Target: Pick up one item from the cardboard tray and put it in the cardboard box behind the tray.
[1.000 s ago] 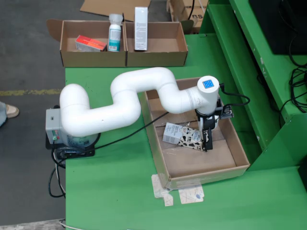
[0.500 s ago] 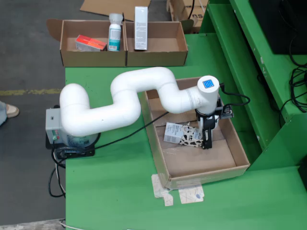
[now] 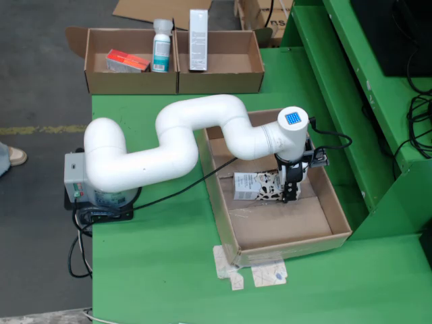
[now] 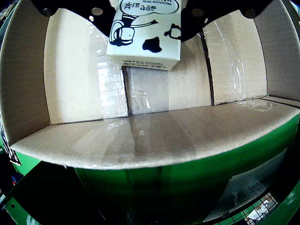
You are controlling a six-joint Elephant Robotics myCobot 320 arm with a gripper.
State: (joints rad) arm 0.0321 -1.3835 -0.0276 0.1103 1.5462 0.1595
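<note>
A white milk carton with black cow print (image 3: pixel 256 185) is in the open cardboard tray (image 3: pixel 221 206) on the green table. My gripper (image 3: pixel 291 191) reaches down into the tray at the carton's right end. In the wrist view the carton (image 4: pixel 144 35) sits between the two black fingers (image 4: pixel 70 10) at the top of the frame, and the jaws are closed against its sides. The carton looks held just above the tray floor (image 4: pixel 159 131). Two cardboard boxes (image 3: pixel 219 79) stand side by side behind the tray at the far table edge.
The left box (image 3: pixel 101 79) holds a red packet (image 3: pixel 126 61) and a white bottle with a teal label (image 3: pixel 161 47). The right box holds a tall white carton (image 3: pixel 198 40). A green shelf frame (image 3: pixel 351 101) rises on the right. A black cable (image 3: pixel 179 190) runs from the arm base.
</note>
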